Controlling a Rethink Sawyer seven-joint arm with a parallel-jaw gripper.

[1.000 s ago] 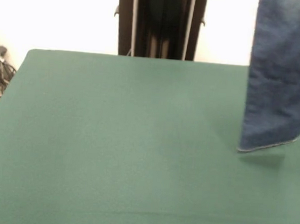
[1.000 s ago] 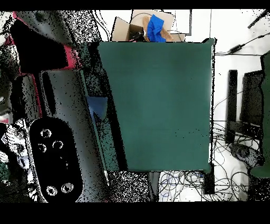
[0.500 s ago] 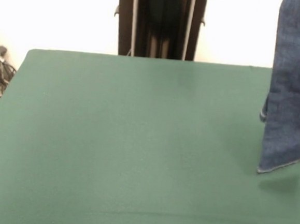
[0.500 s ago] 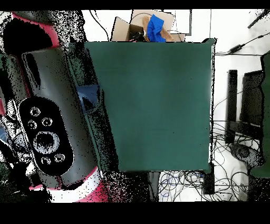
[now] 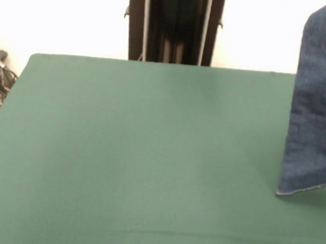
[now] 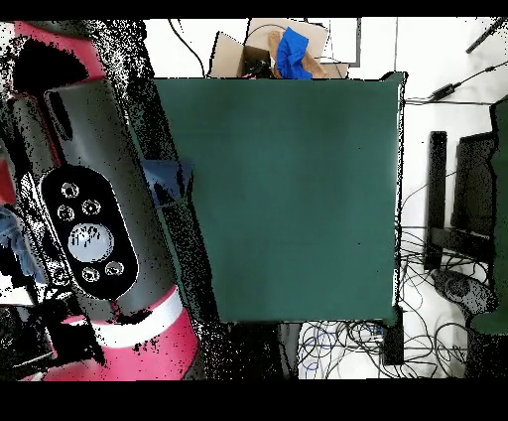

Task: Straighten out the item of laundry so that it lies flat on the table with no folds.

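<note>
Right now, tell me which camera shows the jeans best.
The front view. There the jeans hang as a long denim panel at the picture's right side, the hem low over the table. The overhead view shows only a small blue patch beside the arm, which covers the rest.

Blue denim jeans [image 5: 317,111] hang over a plain dark green table [image 5: 138,154].

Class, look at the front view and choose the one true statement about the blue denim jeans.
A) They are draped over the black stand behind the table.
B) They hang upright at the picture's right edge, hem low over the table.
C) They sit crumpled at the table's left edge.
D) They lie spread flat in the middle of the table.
B: the jeans hang as an upright strip at the right edge, their hem low over the green table.
</note>
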